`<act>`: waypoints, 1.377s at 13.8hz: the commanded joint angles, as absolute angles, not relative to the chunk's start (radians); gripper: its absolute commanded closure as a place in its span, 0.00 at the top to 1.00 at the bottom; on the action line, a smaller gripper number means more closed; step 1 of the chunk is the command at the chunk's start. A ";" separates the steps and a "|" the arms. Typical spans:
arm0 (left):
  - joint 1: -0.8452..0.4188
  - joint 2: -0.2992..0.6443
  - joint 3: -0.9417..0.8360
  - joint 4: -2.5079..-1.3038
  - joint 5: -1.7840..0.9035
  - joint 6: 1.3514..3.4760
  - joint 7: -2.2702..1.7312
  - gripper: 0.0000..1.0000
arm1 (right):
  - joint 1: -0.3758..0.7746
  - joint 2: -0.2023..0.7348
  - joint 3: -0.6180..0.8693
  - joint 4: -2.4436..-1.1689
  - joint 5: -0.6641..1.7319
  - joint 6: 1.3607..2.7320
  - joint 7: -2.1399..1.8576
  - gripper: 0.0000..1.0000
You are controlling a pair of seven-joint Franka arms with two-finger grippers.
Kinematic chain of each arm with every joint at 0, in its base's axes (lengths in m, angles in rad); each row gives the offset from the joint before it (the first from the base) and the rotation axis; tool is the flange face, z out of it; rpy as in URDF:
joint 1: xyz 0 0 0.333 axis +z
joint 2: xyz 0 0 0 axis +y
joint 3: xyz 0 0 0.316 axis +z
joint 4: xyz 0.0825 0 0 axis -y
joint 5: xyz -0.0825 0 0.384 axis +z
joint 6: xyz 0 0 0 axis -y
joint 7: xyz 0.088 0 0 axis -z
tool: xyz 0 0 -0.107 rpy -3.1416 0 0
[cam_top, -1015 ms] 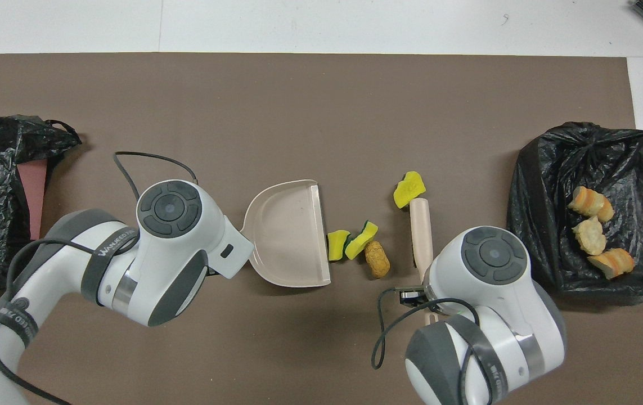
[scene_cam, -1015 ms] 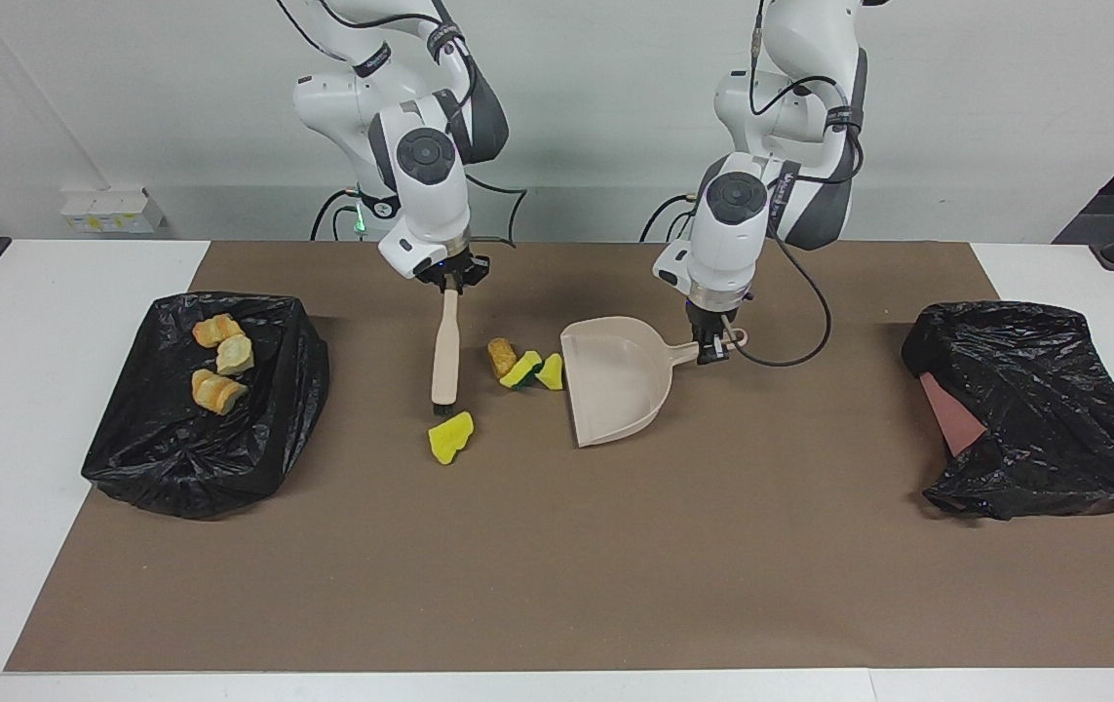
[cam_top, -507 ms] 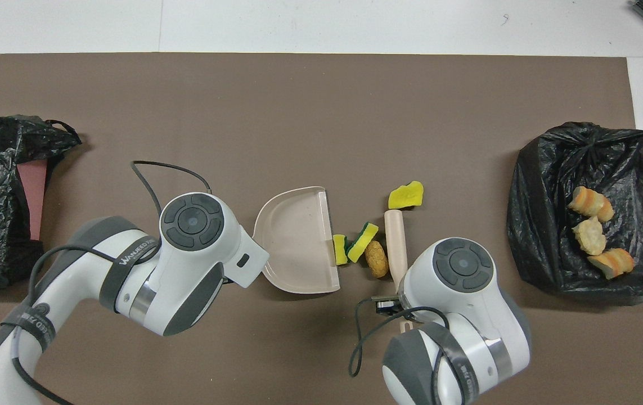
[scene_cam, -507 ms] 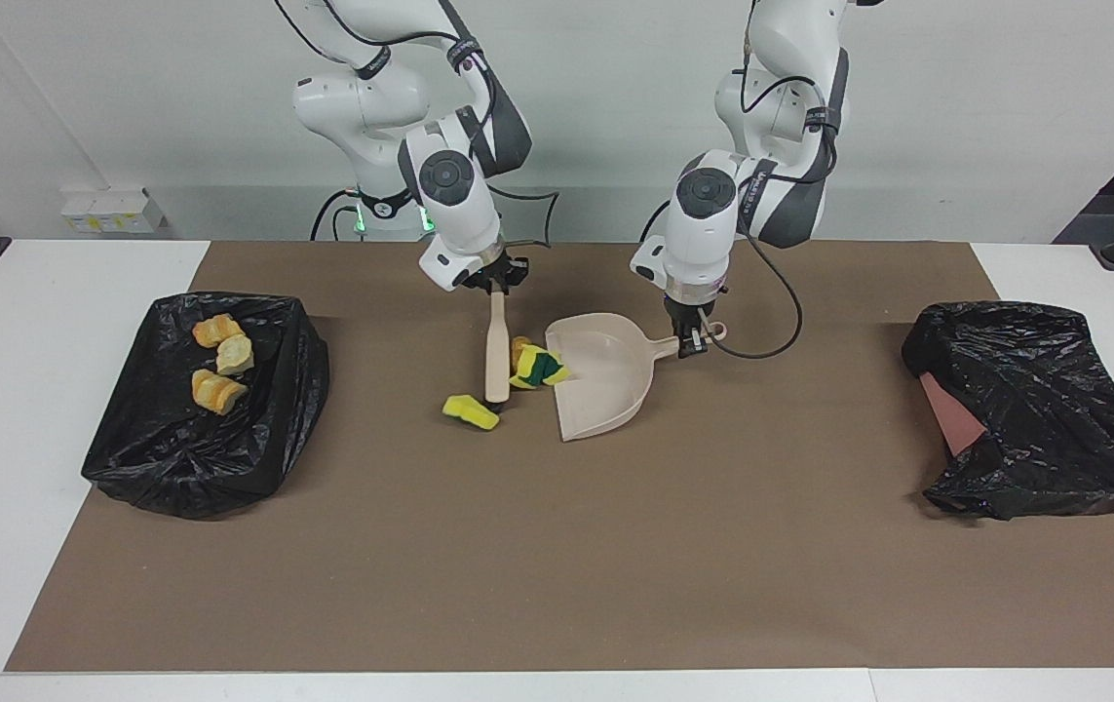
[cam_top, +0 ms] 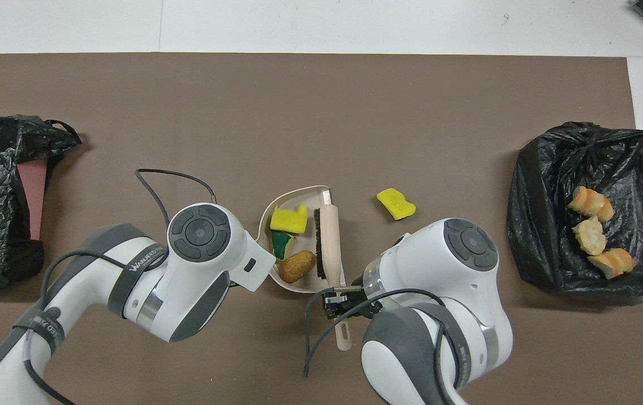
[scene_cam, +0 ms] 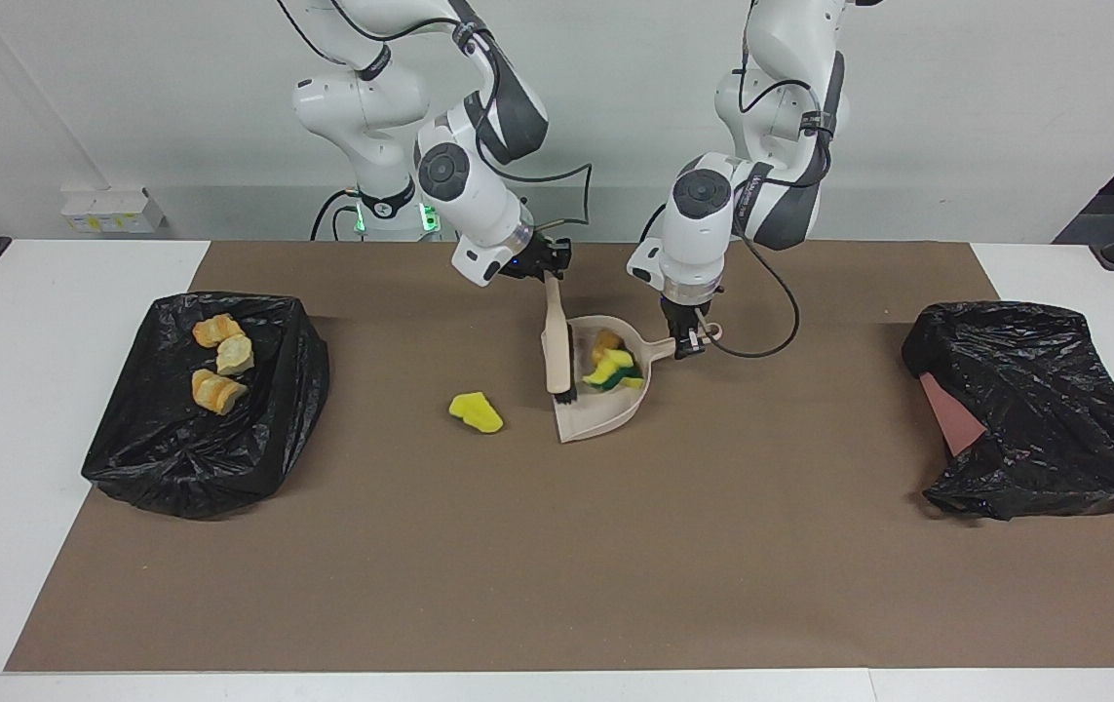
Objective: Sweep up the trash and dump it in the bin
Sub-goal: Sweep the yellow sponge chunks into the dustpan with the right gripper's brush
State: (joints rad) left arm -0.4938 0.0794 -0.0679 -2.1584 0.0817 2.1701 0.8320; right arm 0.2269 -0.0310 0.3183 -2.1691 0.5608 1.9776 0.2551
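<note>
Reading the left arm's band, you get "WANJEED" at most, partly hidden. Your right claw [scene_cam: 547, 270] is clamped on the brush [scene_cam: 557, 343], bristles at the dustpan [scene_cam: 605, 414] mouth, long axis running toward the robots. Your left claw [scene_cam: 688, 343] grips the dustpan handle. Three scraps [cam_top: 287, 239] sit in the dustpan; one yellow sponge chunk [scene_cam: 476, 412] lies beside it, toward the bin [scene_cam: 206, 409] holding bread lumps [scene_cam: 217, 363].

The only lettering stands on the grey band round the white left arm's forearm [cam_top: 144, 264], white capitals seen in the overhead view; they begin roughly "WANJEED", and the rest is too small to read surely. Nothing else carries legible writing.
</note>
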 commanded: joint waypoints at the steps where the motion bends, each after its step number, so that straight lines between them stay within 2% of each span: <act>1: -0.509 0.052 -0.055 -2.192 0.104 2.203 0.784 0.00 | 0.175 -0.069 0.308 -2.103 0.386 1.852 0.244 0.00; 3: -0.505 0.052 -0.055 -2.194 0.104 2.203 0.775 0.00 | 0.167 -0.074 0.307 -2.099 0.211 1.821 0.253 0.00; 5: -0.502 0.052 -0.055 -2.197 0.104 2.210 0.776 0.00 | 0.112 -0.066 0.308 -2.098 0.042 1.803 0.242 0.00; 8: -0.499 0.052 -0.057 -2.197 0.103 2.214 0.775 0.00 | 0.048 0.010 0.311 -2.071 -0.217 1.796 0.173 0.00; 10: -0.500 0.052 -0.057 -2.197 0.103 2.215 0.766 0.00 | 0.029 0.052 0.310 -2.057 -0.287 1.819 0.158 0.00; 12: -0.500 0.052 -0.057 -2.197 0.103 2.217 0.750 0.00 | 0.029 0.072 0.313 -2.066 -0.253 1.825 0.140 0.00; 14: -0.500 0.052 -0.057 -2.198 0.103 2.218 0.739 0.00 | 0.029 0.092 0.319 -2.074 -0.064 1.850 0.103 0.00; 19: -0.506 0.055 -0.057 -2.212 0.103 2.236 0.739 0.00 | 0.112 0.089 0.324 -2.080 0.307 1.865 0.060 0.00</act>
State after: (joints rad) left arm -0.4934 0.0793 -0.0652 -2.1713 0.0817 2.1953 0.7664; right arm 0.1111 0.0944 0.3190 -2.0809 0.1847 1.8552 0.0898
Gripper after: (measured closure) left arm 0.687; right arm 0.736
